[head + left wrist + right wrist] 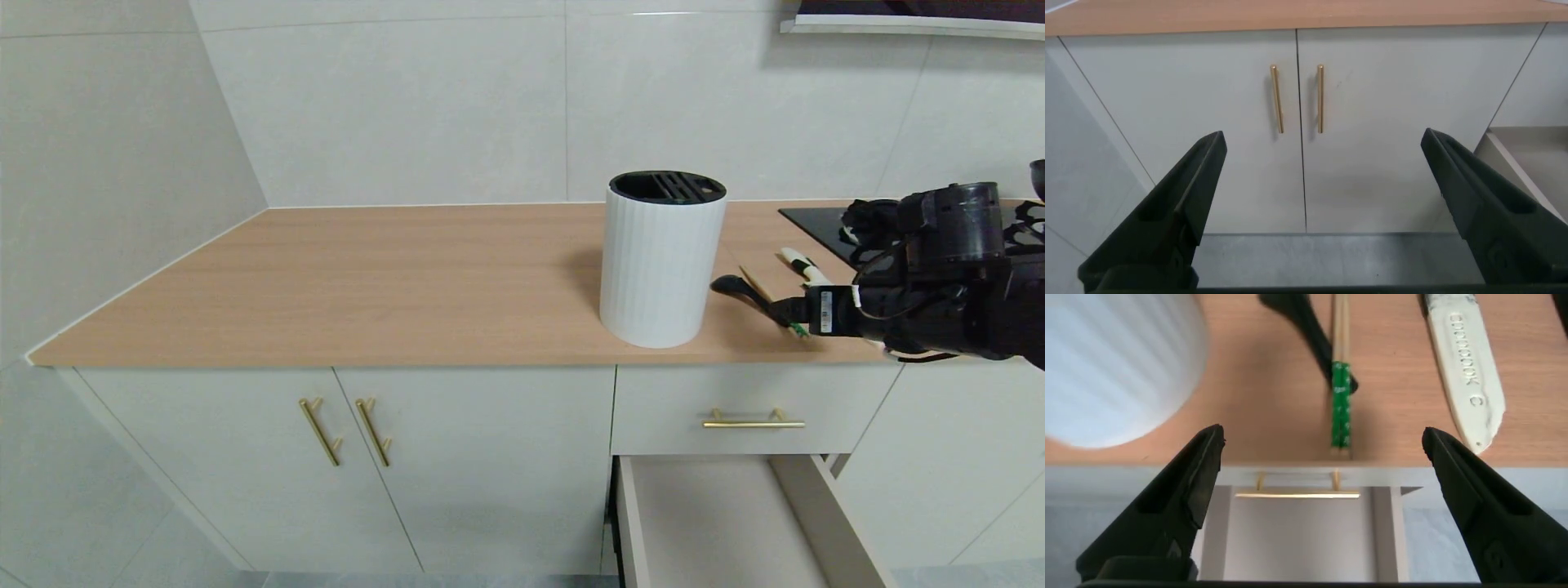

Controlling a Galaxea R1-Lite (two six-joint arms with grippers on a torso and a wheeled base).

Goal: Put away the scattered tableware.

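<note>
— How far are we getting?
— We are only starting, by our judgement: chopsticks, black utensil and white-handled utensil are lying on the counter just right of the white holder, none put away.
— And our claws?
— Both are gaping wide, carrying nothing; the right gripper is hovering over the chopsticks' near end, the left gripper is facing the cabinet doors.

Bright, even light; soft shadow left of white holder on countertop.
</note>
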